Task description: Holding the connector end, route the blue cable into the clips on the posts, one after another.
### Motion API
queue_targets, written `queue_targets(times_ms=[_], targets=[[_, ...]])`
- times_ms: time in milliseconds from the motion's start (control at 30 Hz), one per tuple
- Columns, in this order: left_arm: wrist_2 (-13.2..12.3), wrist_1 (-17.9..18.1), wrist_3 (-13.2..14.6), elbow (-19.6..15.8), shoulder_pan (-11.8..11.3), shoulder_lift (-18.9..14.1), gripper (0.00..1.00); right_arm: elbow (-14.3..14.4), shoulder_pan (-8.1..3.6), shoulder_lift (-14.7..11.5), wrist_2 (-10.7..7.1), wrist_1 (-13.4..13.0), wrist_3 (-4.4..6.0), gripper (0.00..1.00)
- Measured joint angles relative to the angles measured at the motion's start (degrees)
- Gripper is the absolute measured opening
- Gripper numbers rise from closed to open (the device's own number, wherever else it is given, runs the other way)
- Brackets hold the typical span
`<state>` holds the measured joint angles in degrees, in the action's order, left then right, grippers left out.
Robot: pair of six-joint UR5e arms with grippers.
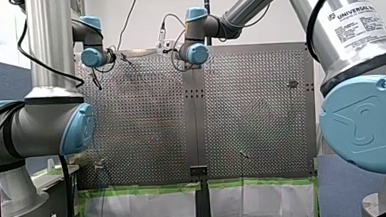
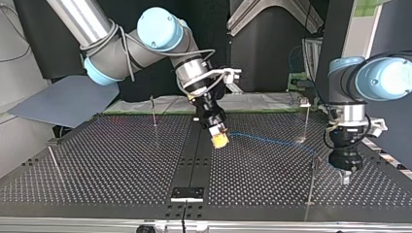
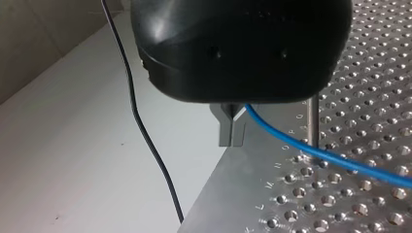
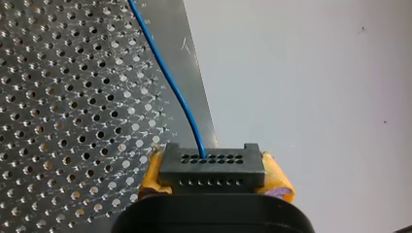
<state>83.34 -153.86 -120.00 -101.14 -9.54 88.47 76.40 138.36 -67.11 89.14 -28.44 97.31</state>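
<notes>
My right gripper's (image 4: 212,178) yellow pads (image 4: 278,180) clamp the black connector (image 4: 212,162) of the blue cable (image 4: 165,73). My left gripper's (image 3: 232,136) jaws are closed together, the cable emerging beside them.

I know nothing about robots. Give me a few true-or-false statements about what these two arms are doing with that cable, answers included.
1. My right gripper clamps a black connector between yellow pads. True.
2. The cable is red. False: the cable is blue.
3. The cable stretches from the connector across to my left gripper. True.
4. My left gripper's metal fingers are spread wide apart. False: they are closed together, with the cable coming out beside them.
</notes>
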Motion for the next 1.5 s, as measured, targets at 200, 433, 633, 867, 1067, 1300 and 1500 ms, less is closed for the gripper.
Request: queue_targets(times_ms=[200,433,633,867,1067,1300,1500], targets=[[-0.06,-0.10,-0.05,0.07,0.21,0.90,0.00,-0.18,-0.54,0.00,-0.01,-0.05,0.04,0.00],[-0.36,0.08,0.20,0.07,0.48,1.52,0.00,-0.64,-1.44,0.09,-0.17,-0.16,0.40,0.00],[-1.09,0.99,-0.90,0.08,0.12,1.57,0.00,-1.42,-1.90,0.23,-0.85,-0.18,0.51,0.00],[-1.73,1.27,-1.52,0.06,-0.29,3.35,0.00,-1.70,-2.39,0.47,-1.51,-0.26,0.66,0.00],[-2.75,2.63,-2.50,0.07,-0.48,4.45,0.00,-2.43,-2.77,2.18,-2.42,-0.45,0.78,0.00],[-3.24,5.66,-5.55,0.06,-0.63,4.53,0.00,-5.57,-2.95,4.74,-3.13,-0.35,1.12,0.00],[-3.55,7.36,-8.24,0.06,-0.76,5.11,0.00,-8.31,-3.28,5.98,-3.78,-0.18,1.72,0.00]])
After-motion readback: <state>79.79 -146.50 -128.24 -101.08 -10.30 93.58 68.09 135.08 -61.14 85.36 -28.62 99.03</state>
